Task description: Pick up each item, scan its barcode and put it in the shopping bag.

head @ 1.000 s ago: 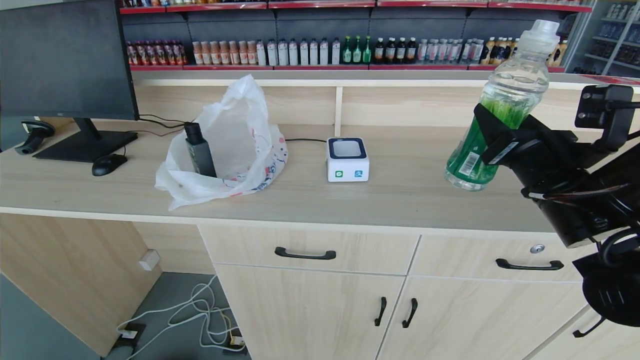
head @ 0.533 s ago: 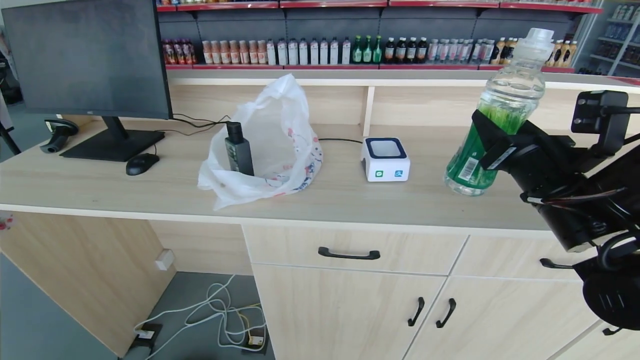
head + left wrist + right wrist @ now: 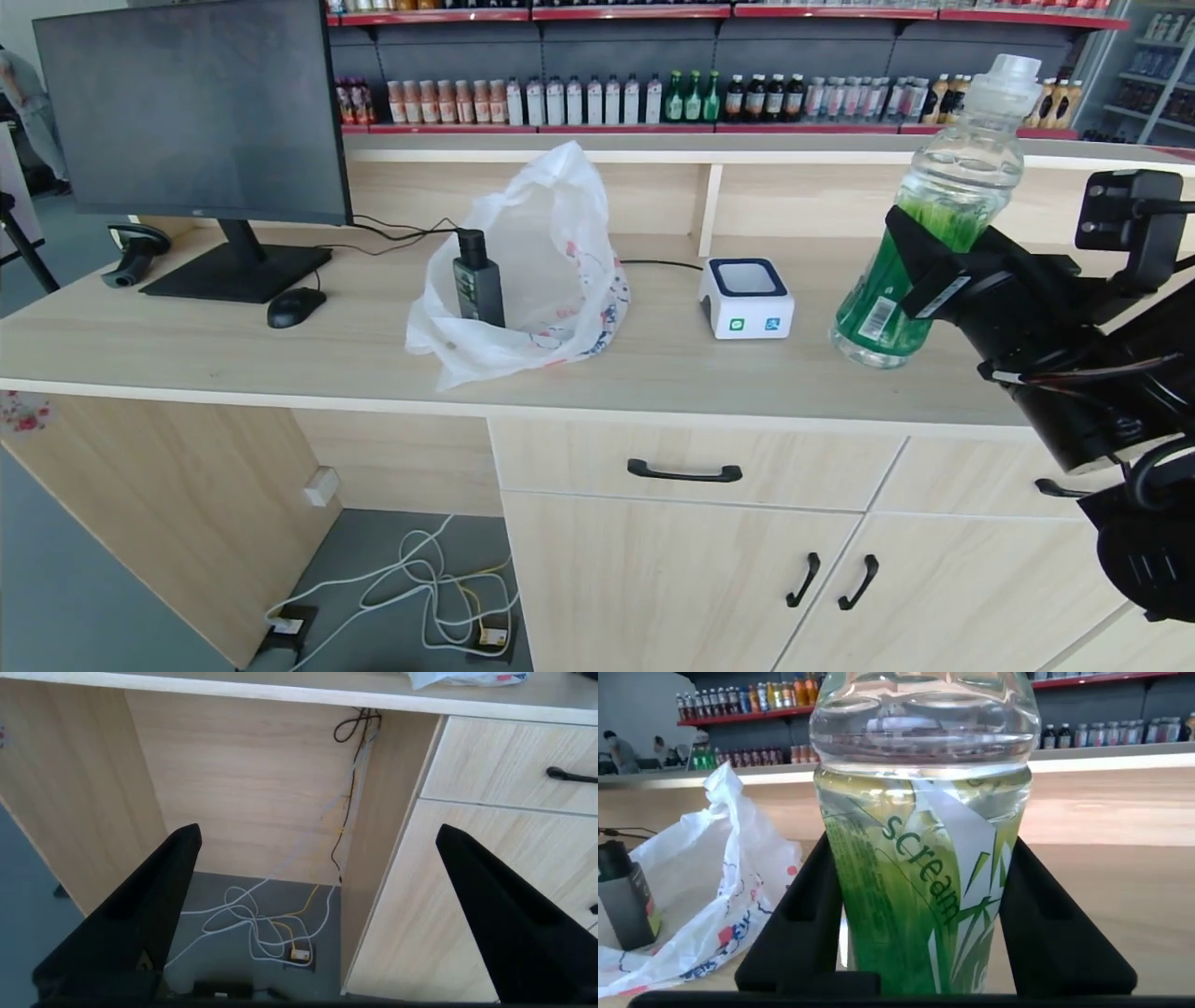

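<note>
My right gripper (image 3: 920, 266) is shut on a clear bottle with a green label (image 3: 920, 233), held tilted above the right part of the counter (image 3: 280, 359); its barcode faces my head camera. The same bottle (image 3: 924, 849) sits between my right gripper's black fingers (image 3: 799, 915) in the right wrist view. A white cube scanner (image 3: 746, 298) stands on the counter left of the bottle. Farther left, a white plastic shopping bag (image 3: 551, 261) stands open with a dark bottle (image 3: 477, 280) upright in it. My left gripper (image 3: 318, 915) hangs open below counter height, facing the space under the counter.
A monitor (image 3: 196, 121), a mouse (image 3: 296, 306) and a handheld scanner (image 3: 135, 252) sit at the counter's left end. Drawers and cupboard doors (image 3: 691, 523) are below the top, and cables (image 3: 411, 597) lie on the floor. Shelves of bottles (image 3: 653, 93) line the back wall.
The head camera has panned left, so the whole scene shifted right. The right gripper still holds the bottle in much the same pose.
</note>
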